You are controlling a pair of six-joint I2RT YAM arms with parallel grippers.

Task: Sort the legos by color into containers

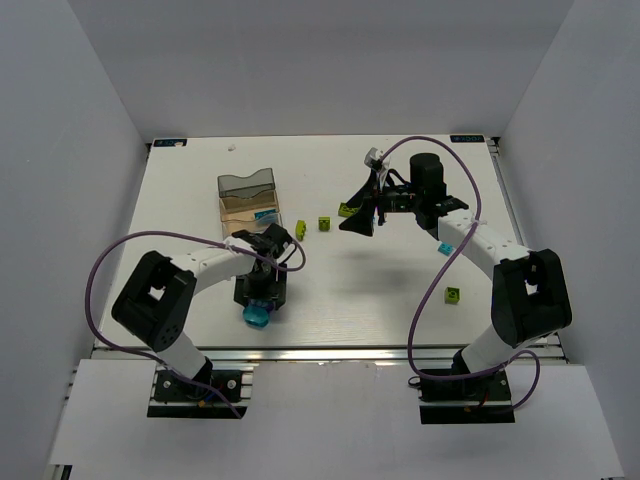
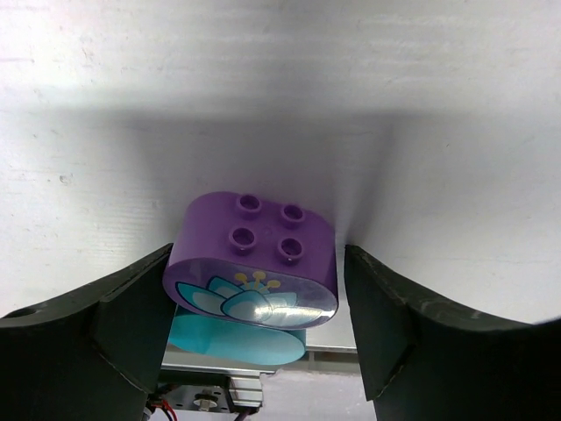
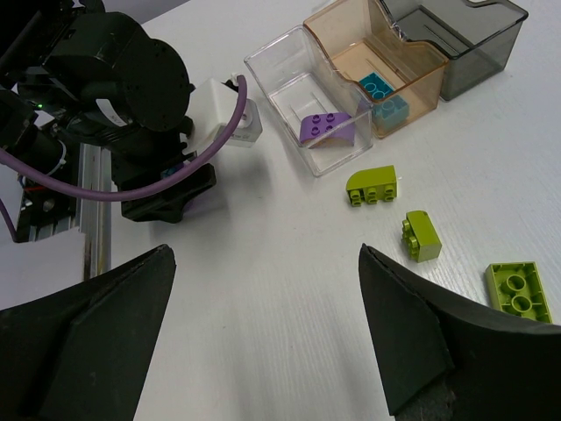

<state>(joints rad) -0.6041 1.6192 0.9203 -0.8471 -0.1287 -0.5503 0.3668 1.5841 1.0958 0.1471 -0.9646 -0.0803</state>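
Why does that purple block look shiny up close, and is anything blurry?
Left wrist view: glare across the purple block, the table behind washed out white. Right wrist view: green bricks sharp, its own fingers nearly featureless black. Top view: even light, faint shadows.

A cyan piece [image 2: 237, 344] is mostly hidden under the purple brick [image 2: 254, 250], and the right wrist view's top edge crops the grey bin [image 3: 469, 48].

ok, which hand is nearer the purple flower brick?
Left. Left hand straddles the purple flower brick, a finger each side; right hand is far off, near lime bricks.
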